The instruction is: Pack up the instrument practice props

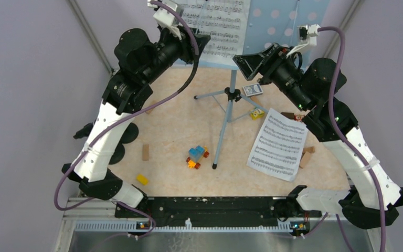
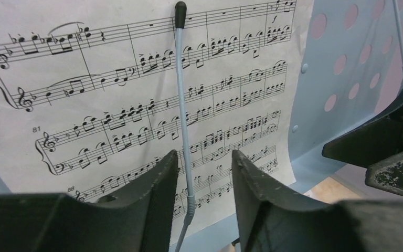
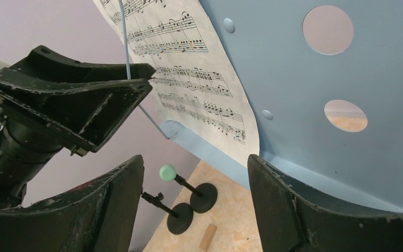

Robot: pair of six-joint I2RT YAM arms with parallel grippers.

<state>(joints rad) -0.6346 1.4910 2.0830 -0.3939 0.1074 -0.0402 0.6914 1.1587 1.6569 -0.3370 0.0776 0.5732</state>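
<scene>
Left gripper (image 2: 204, 164) jaws open, straddling thin wire (image 2: 181, 94) over the sheet (image 2: 110, 105) on the blue music stand (image 2: 309, 115); contact unclear. Right gripper (image 3: 195, 165) jaws open wide by stand's lower edge. Second sheet (image 1: 278, 144) flat on bench (image 1: 173, 121). Mic holders (image 3: 181, 219) mostly hidden behind left arm (image 1: 102, 142) from above.

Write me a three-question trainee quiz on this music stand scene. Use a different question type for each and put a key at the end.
1. True or false: a loose sheet-music page lies flat on the table, on the right arm's side of the tripod pole.
2. Multiple choice: in the left wrist view, what shows between the fingers of the left gripper? A) a microphone B) the thin page-retainer wire C) a toy brick
3. Short answer: how many black round-based mic holders appear in the right wrist view?

Key: 1 true; 2 B; 3 two.
</scene>
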